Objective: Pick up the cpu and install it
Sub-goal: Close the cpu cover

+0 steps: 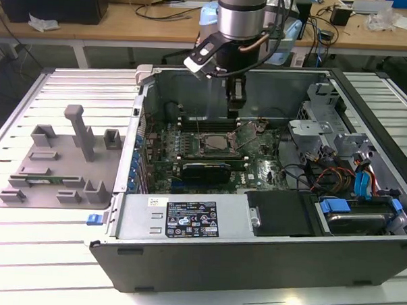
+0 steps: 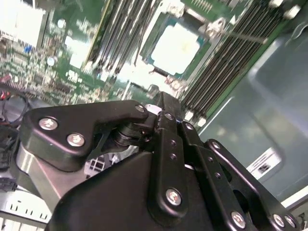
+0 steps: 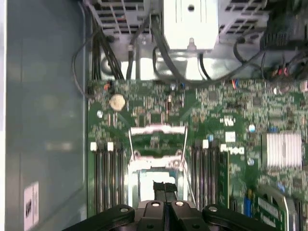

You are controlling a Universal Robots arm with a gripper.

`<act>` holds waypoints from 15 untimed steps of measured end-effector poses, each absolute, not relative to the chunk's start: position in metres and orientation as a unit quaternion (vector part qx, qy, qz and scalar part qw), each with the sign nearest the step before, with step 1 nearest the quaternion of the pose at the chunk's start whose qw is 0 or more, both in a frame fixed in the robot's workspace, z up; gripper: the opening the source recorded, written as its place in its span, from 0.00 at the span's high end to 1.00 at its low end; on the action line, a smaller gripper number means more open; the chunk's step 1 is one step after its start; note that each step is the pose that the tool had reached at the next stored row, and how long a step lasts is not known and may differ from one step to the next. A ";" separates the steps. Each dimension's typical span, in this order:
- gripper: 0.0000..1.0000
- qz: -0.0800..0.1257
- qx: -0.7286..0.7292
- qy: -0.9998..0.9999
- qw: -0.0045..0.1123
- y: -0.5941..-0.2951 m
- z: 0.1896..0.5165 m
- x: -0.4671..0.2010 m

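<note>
On the table [image 1: 50, 254], an open case [image 1: 253, 263]: cpu [image 2: 175, 47] already sits in its socket [image 2: 206, 44]; jaws pinched together, empty, just above.

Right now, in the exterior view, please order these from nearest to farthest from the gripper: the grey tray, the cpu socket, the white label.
From the gripper:
1. cpu socket, on the board, close by.
2. white label, on the case's front box.
3. grey tray, outside the case, exterior view's left.

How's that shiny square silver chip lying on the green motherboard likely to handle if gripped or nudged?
The flat, square, silver-topped cpu looks rigid, probably not floppy. Its smooth shiny top may be slippery. Lying flat on the green motherboard, it likely won't roll or tip.
</note>
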State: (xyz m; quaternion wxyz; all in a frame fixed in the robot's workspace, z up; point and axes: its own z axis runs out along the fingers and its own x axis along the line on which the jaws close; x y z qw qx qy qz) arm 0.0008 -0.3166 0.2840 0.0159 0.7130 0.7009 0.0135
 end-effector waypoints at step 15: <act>0.89 0.009 0.713 0.701 0.011 -0.316 0.264 0.063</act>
